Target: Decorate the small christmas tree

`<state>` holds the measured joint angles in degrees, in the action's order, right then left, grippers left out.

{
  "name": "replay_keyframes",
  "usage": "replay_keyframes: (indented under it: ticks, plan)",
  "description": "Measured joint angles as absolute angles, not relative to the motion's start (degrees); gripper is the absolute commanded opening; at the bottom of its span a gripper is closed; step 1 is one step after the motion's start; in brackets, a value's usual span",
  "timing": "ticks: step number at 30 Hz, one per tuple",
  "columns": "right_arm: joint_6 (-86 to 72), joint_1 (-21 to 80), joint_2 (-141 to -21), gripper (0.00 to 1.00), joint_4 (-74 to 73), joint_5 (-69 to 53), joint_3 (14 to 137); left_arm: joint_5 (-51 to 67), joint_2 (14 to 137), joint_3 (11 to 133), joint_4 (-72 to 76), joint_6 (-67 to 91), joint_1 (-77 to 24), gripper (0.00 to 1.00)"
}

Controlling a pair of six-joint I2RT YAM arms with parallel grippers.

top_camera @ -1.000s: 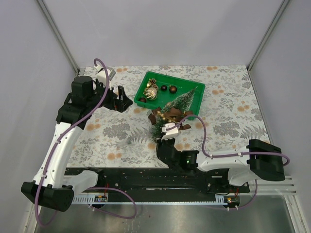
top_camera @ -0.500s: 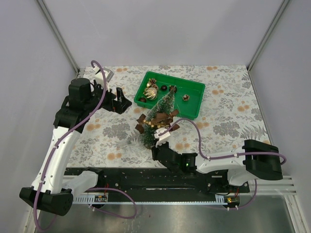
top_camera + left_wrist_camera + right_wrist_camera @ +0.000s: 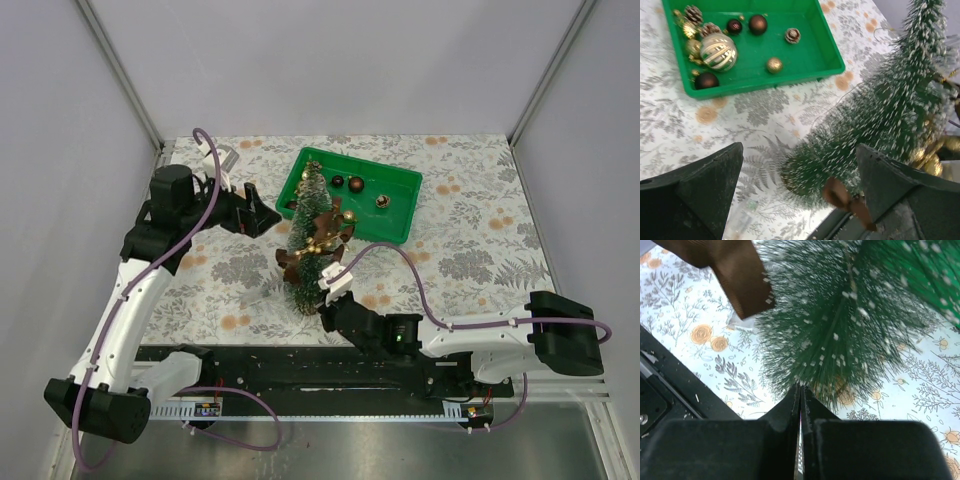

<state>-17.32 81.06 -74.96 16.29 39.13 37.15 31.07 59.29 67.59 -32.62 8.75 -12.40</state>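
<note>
The tree (image 3: pixel 310 232) is swinging up off the green tray (image 3: pixel 398 215) and is now standing almost upright mid-desk (image 3: pixel 480 230), by the tray's near left corner. The right tool (image 3: pixel 328 290) is pressing together at its foot, and the left tool (image 3: pixel 255 212) is hanging spread wide beside it. Baubles (image 3: pixel 355 183) are waiting in the tray, so hanging them looks like the next job.

Pale grey walls (image 3: pixel 350 60) with slanting metal posts (image 3: pixel 118 70) enclose a table (image 3: pixel 480 262) under a white cloth (image 3: pixel 470 190) printed with grey leaves and orange flowers.
</note>
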Motion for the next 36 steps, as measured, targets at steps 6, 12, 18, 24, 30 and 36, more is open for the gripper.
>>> replay_keyframes:
  ticks: [6, 12, 18, 24, 30, 36]
  plan:
    - [-16.21, 81.06, -75.16, 0.07, 13.98, 36.49, 37.67, 36.03, 61.89, 66.06, -28.71, 13.15, -12.4, 0.99]
    - [-15.88, 81.03, -75.81, 0.3, 13.1, 34.96, 38.94, 39.77, 63.51, 66.04, -24.75, 15.84, -12.4, 0.99]
    - [-15.64, 81.06, -75.83, 0.45, 11.42, 34.74, 39.97, 45.04, 63.37, 65.95, -18.76, 17.96, -12.4, 0.99]
    - [-15.73, 81.06, -75.26, 0.64, 8.91, 34.63, 41.17, 46.54, 62.98, 65.58, -17.08, 18.04, -12.4, 0.99]
    - [-17.15, 81.06, -72.69, 0.85, 4.21, 32.77, 43.79, 45.6, 62.96, 65.54, -18.81, 16.75, -11.92, 0.99]
    - [-19.0, 81.1, -68.71, 0.99, -2.85, 28.6, 46.65, 42.37, 62.96, 66.39, -23.2, 14.81, -11.09, 0.99]
